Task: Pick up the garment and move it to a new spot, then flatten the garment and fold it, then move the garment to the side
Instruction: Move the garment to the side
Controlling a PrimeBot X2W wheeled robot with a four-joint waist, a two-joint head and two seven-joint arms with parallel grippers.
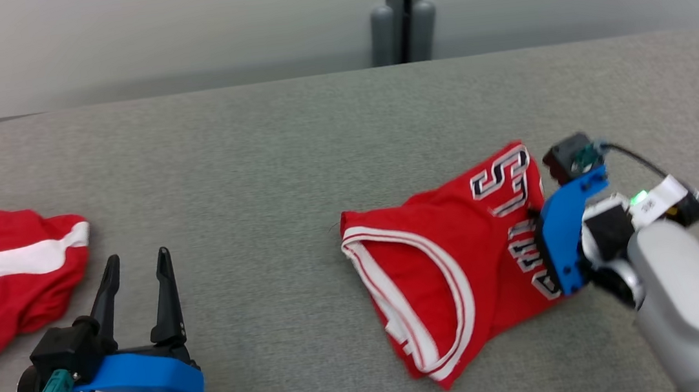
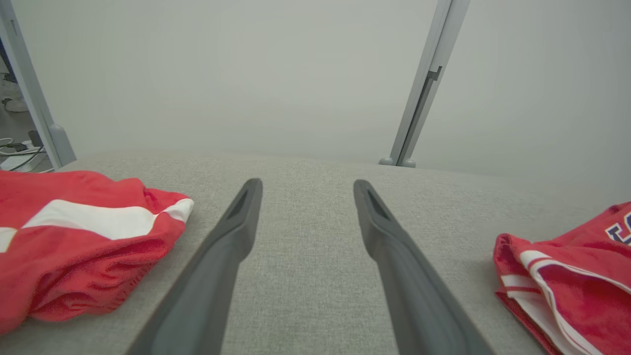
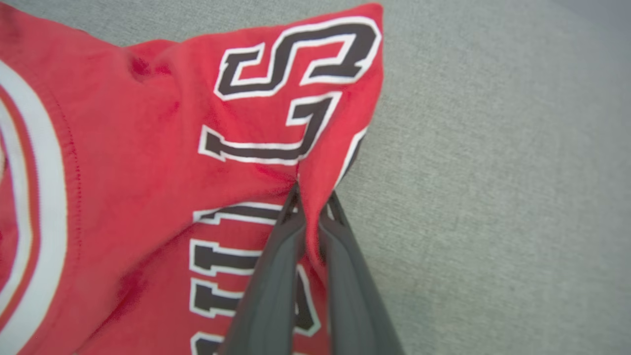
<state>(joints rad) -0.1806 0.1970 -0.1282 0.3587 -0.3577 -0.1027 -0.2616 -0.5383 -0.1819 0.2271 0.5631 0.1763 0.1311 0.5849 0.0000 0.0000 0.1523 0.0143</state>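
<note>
Two grippers sit nearest the robot. The left gripper (image 1: 138, 257) rests low over the grey surface (image 1: 254, 154) with its fingers spread and nothing between them. The right gripper (image 3: 313, 197) is pinching a thin ridge of the red jersey (image 1: 453, 256) at its right edge, just beside the black-and-white lettering. The jersey lies crumpled and doubled over on the right half of the surface, white-trimmed opening towards the middle. That bite looks slim to me, so I'd lift slowly and straight up, watching for cloth sliding out of the pinch. I'd then carry it low towards the bare stretch further back, well apart from the second red garment (image 1: 0, 271) at the far left, so the two never tangle.
</note>
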